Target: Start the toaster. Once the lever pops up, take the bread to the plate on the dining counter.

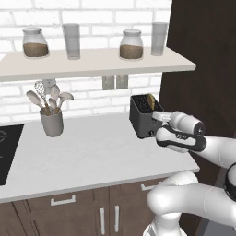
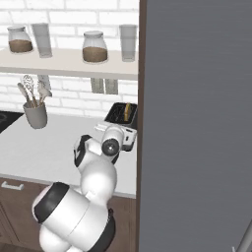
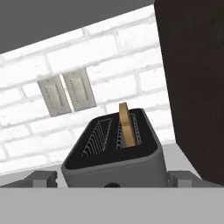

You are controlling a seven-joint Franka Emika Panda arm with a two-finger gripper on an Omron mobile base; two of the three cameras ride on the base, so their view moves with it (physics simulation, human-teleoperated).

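The dark grey toaster [image 1: 140, 116] [image 2: 119, 117] stands at the right end of the light grey counter, close against a dark tall panel. A tan slice of bread [image 3: 126, 127] [image 1: 151, 98] [image 2: 127, 111] stands upright in its right slot, its top above the rim. My gripper [image 1: 155, 120] [image 2: 105, 129] is level with the toaster's front face and very close to it. It is open, and its fingertips [image 3: 42, 177] straddle the toaster body [image 3: 113, 162] in the hand view. A small knob [image 3: 112, 184] sits low on the front. The plate and the dining counter are out of view.
A grey utensil holder [image 1: 51, 122] stands on the counter [image 1: 92, 156] to the left, with a black cooktop [image 1: 6, 152] at the far left. A shelf [image 1: 92, 64] with jars and glasses hangs overhead. Two wall outlets [image 3: 66, 92] sit behind the toaster. The dark panel [image 1: 203, 60] blocks the right.
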